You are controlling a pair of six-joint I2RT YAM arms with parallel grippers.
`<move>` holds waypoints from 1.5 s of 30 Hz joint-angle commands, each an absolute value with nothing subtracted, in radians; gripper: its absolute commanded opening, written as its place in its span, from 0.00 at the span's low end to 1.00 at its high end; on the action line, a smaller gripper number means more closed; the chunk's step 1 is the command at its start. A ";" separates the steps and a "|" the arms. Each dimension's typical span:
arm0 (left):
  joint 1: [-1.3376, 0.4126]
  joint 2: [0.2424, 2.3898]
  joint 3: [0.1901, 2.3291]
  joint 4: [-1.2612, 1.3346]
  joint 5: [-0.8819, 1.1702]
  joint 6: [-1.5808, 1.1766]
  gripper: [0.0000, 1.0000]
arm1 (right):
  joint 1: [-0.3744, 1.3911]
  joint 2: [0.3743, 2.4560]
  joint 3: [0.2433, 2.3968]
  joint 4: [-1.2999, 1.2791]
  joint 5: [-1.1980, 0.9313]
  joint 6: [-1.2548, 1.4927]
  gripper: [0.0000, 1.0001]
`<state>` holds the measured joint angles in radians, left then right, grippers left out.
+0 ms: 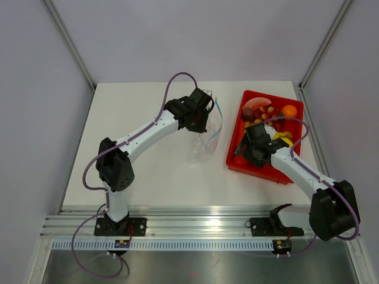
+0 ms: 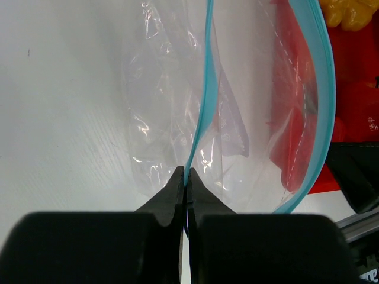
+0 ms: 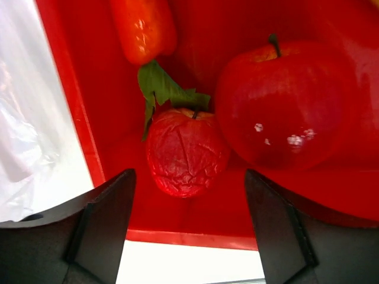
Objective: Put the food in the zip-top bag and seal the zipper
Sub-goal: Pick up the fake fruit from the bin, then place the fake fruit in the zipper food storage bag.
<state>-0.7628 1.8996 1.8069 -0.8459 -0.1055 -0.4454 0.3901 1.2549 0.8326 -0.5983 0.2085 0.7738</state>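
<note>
**Zip-top bag (image 2: 166, 118) pinched at its mouth, food waiting in the tray**

The left gripper (image 2: 185, 174) is clenched on the zipper (image 2: 204, 94), its jaws pressed together with the light blue strip running straight out from between the tips. Ahead of that gripper the strip splits into two lines, one going straight on and the other bowing away to its right, so the mouth gapes between them. The clear, crinkled body of the bag spreads over the white table (image 1: 148, 171) ahead of and to the left of the fingers.

The right gripper (image 3: 189, 177) is released, its two fingers standing wide apart and holding nothing. It hangs low inside the red tray (image 3: 71, 112), close to the tray's near rim. A piece of the food, a wrinkled red fruit (image 3: 186, 155) with a green leaf, lies just ahead of the gap between the fingers, touching neither. A glossy red apple (image 3: 284, 100) sits just beside it, ahead of the right-hand finger, and an orange piece (image 3: 145, 26) lies farther ahead. Clear bag plastic shows outside the tray wall, beyond the left-hand finger.
</note>
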 commanded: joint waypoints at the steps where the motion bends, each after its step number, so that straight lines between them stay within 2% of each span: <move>1: -0.775 1.908 1.842 -0.833 -0.121 -0.437 0.00 | 0.387 1.293 0.831 -0.522 0.141 0.750 0.83; 4: -0.778 1.910 1.844 -0.833 -0.115 -0.431 0.00 | 0.387 1.341 0.845 -0.514 0.138 0.742 0.87; 11: -0.782 1.905 1.848 -0.833 -0.115 -0.423 0.00 | 0.387 1.434 0.850 -0.472 0.146 0.730 0.86; 15: -0.785 1.913 1.856 -0.838 -0.103 -0.425 0.00 | 0.387 1.430 0.848 -0.472 0.156 0.736 0.71; 16: -0.787 1.913 1.858 -0.839 -0.104 -0.425 0.00 | 0.387 1.418 0.844 -0.477 0.158 0.738 0.62; 19: -0.793 1.925 1.874 -0.857 -0.120 -0.425 0.00 | 0.387 1.349 0.847 -0.515 0.192 0.742 0.48; 32: -0.802 1.960 1.980 -0.913 -0.135 -0.387 0.00 | 0.387 1.083 1.006 -0.695 0.273 0.700 0.47; 45: -0.805 1.956 1.947 -0.884 -0.069 -0.385 0.00 | 0.414 1.117 1.247 -0.643 0.126 0.713 0.46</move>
<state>-0.8005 1.9545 1.9373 -0.9226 -0.1040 -0.3923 0.3946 1.0893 1.1835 -0.6922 0.1814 0.7044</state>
